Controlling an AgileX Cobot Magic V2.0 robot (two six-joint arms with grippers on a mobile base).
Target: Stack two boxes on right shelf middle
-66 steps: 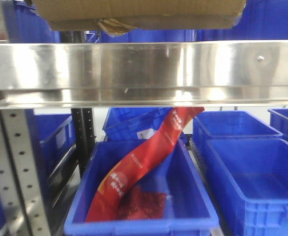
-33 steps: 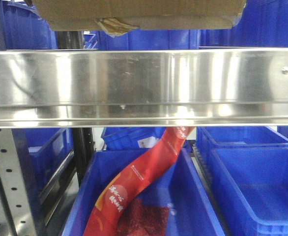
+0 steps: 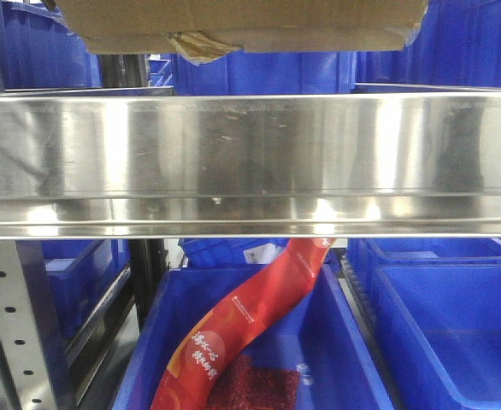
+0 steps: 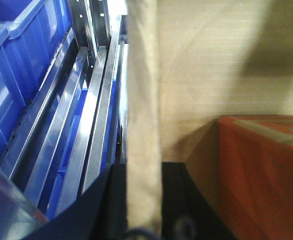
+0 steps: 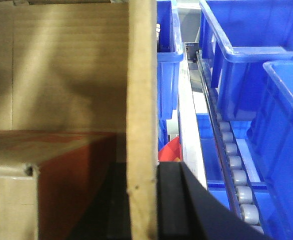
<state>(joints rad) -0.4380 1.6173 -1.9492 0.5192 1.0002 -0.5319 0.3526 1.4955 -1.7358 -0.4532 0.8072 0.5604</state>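
Cardboard box [image 3: 242, 21] held above your steel shelf rail [image 3: 250, 162]; both pincers [image 4: 144, 200] [image 5: 142, 200] clamp its side walls.

i see a plain brown box [image 3: 242, 24], a shiny silver shelf [image 3: 250, 162], blue bins [image 3: 443, 329] and a red packet [image 3: 250, 329] with white lettering.

We only get the bottom strip of the cardboard box [image 3: 242, 21]; the front view's top edge cuts the rest. The shelf's front rail [image 3: 250, 162] hides the red packet's [image 3: 242, 329] upper end and runs off both sides. In both wrist views a box wall [image 4: 144, 125] fills the centre, so the left gripper [image 4: 144, 210] and right gripper [image 5: 141, 205] fingertips are hidden. We can't read the packet print.
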